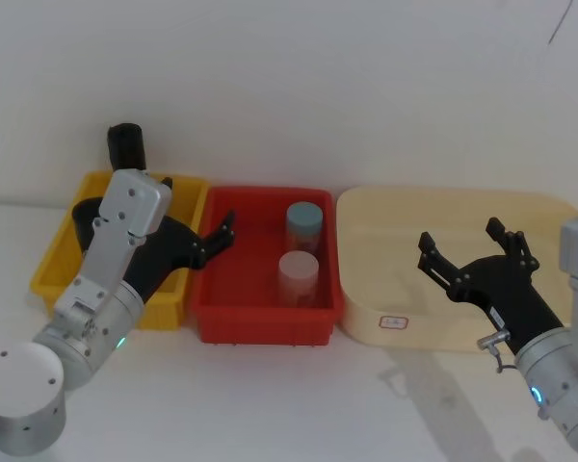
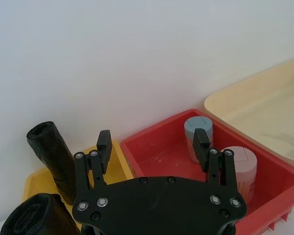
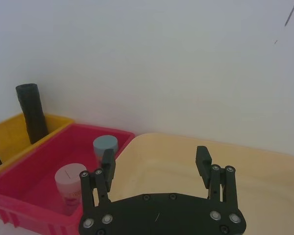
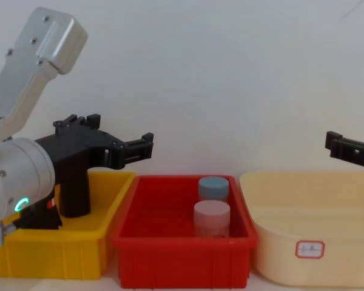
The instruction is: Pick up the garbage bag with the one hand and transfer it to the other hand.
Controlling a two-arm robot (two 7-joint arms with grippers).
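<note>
Yellow bin: holding garbage bag, black and wrinkled, sitting at near end, partly hidden under left arm. Slim roll standing upright at far end.
Red bin, sitting just beside yellow bin: holding blue-lidded jar behind pink-lidded jar, both standing upright.
Cream tub sitting right of red bin, carrying small label on front wall.
Left gripper hovering above seam between yellow and red bins, fingers apart.
Right gripper hovering over cream tub, fingers spread.
</note>
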